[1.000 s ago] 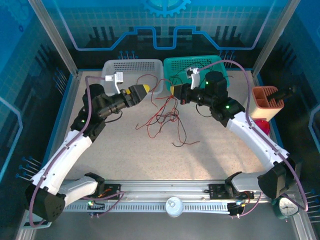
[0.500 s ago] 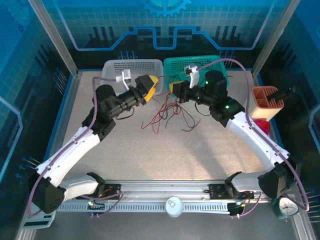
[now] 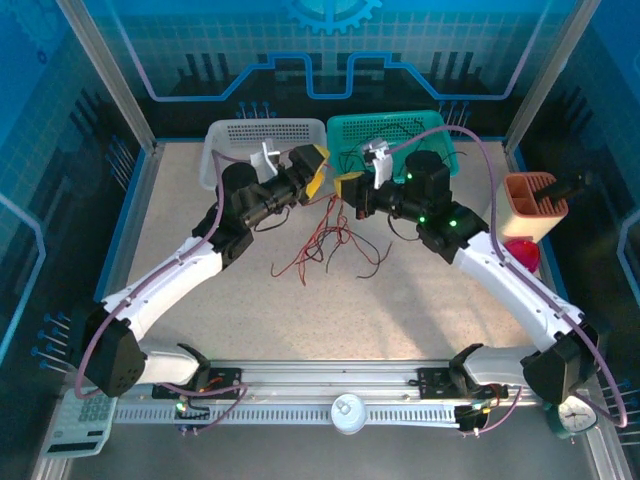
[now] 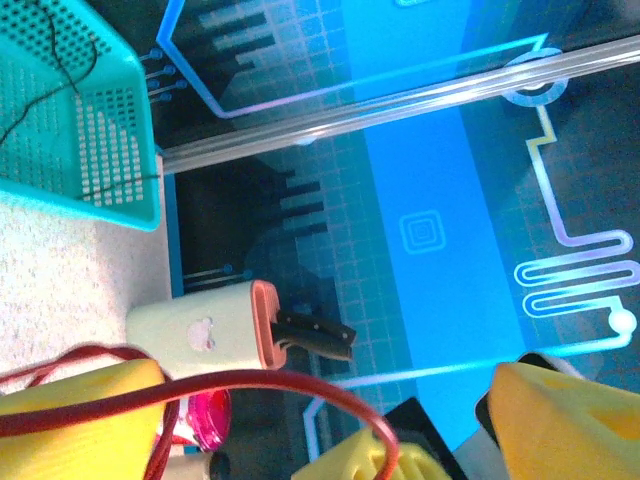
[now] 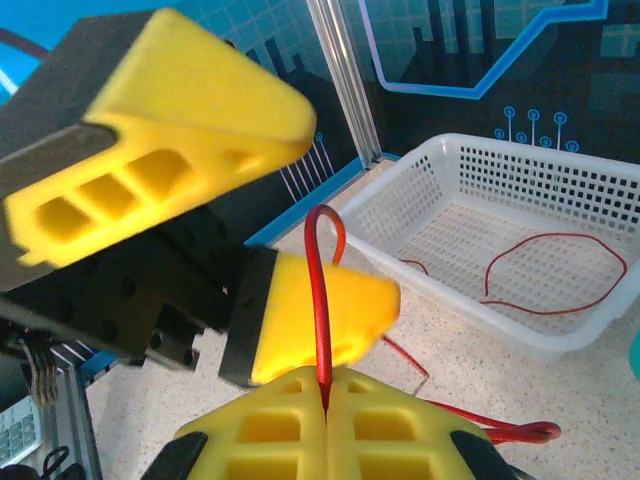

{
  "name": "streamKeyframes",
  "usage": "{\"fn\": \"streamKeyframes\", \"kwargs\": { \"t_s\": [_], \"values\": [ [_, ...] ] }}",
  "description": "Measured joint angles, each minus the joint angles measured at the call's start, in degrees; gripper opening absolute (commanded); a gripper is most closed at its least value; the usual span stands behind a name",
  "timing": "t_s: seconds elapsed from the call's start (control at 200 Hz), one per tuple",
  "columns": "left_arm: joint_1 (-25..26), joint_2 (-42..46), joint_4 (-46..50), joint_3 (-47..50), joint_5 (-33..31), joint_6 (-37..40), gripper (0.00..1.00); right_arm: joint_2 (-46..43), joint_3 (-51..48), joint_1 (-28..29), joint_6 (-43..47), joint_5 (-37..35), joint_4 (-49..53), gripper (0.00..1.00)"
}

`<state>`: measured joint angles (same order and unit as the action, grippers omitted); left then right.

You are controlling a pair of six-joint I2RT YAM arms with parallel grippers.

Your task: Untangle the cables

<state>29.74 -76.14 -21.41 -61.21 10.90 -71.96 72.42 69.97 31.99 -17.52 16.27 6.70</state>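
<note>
Just left of the teal basket, the left end effector is hovering with jaws spread wide, while in front of that basket the right end effector is pinching a red strand of the cables, which are trailing onto the table.

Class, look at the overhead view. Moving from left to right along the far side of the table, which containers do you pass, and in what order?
white basket → teal basket → cream holder with the orange top
</note>
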Motion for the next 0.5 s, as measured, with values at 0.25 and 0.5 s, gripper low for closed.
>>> {"fn": "streamKeyframes", "kwargs": {
  "t_s": [0.25,0.5],
  "values": [
    [-1.2,0.0,-2.2,0.1,-2.4,0.3,0.69,-2.3,-2.4,0.0,0.0,0.0,-0.1,0.00],
    [-2.3,-1.8,-4.8,0.6,-3.0,0.9,0.62,-3.8,-3.7,0.0,0.0,0.2,-0.3,0.00]
  ]
}}
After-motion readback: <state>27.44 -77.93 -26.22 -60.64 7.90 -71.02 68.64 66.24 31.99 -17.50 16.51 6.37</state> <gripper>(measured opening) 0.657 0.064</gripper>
